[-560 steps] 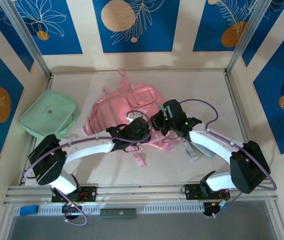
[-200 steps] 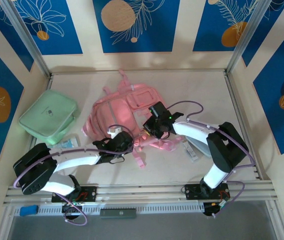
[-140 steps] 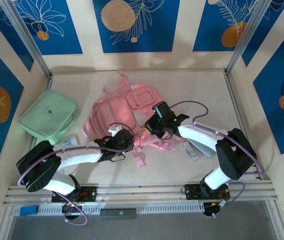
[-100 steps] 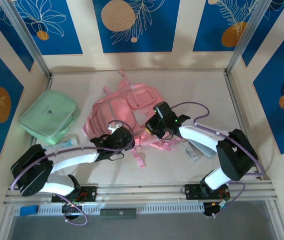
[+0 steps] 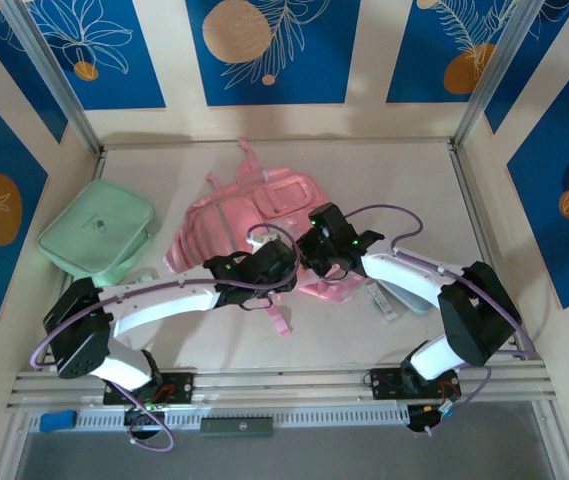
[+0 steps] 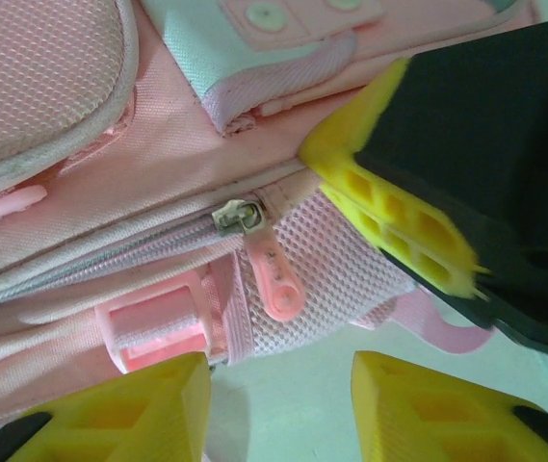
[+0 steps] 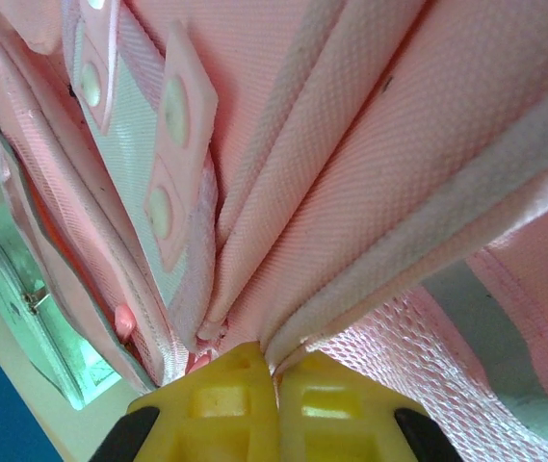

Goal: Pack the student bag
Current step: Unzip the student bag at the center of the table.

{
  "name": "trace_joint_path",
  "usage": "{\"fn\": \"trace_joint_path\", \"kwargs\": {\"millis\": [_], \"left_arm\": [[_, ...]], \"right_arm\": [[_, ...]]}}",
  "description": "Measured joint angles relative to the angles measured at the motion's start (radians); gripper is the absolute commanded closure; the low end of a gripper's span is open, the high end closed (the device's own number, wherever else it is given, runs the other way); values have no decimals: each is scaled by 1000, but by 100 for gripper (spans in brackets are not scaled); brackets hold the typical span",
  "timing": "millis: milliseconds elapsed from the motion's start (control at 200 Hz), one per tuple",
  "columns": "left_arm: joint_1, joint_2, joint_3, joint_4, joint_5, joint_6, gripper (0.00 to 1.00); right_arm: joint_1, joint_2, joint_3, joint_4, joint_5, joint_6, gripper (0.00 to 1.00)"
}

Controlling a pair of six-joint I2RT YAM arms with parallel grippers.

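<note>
1. The student bag (image 5: 252,215) lies flat on the pale surface (image 5: 394,180), a little left of centre in the overhead view, with its straps trailing towards the lower edge of the frame.
2. A mint-green case (image 5: 98,232) sits well to the left of the bag, near the left wall.
3. Both arms reach in from the bottom and meet at the bag's lower right edge.
4. The right hand (image 5: 310,250) is clenched on the bag. In its wrist view, the right hand (image 7: 275,395) has its yellow pads pressed together at the bottom of the frame, pinching a fold of the bag's (image 7: 370,144) pink fabric.
5. The left hand (image 5: 282,266) is just beside the right one, at the same edge.
6. In the left wrist view, the left hand (image 6: 278,414) is released. Its yellow fingers stand apart at the bottom of the frame, with bare surface between them and nothing gripped.
7. Just above that gap, a pink zip pull (image 6: 275,275) hangs from the bag's (image 6: 52,87) zip, with a pink buckle (image 6: 153,332) to its left.
</note>
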Motion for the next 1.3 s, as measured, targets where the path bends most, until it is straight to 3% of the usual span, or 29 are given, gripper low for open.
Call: {"fn": "trace_joint_path", "kwargs": {"millis": [710, 1301], "left_arm": [[24, 198, 175, -134, -71, 34, 59], [42, 210, 183, -149, -72, 92, 89]], "right_arm": [[-7, -14, -8, 14, -12, 24, 100], [-7, -14, -8, 13, -11, 24, 100]]}}
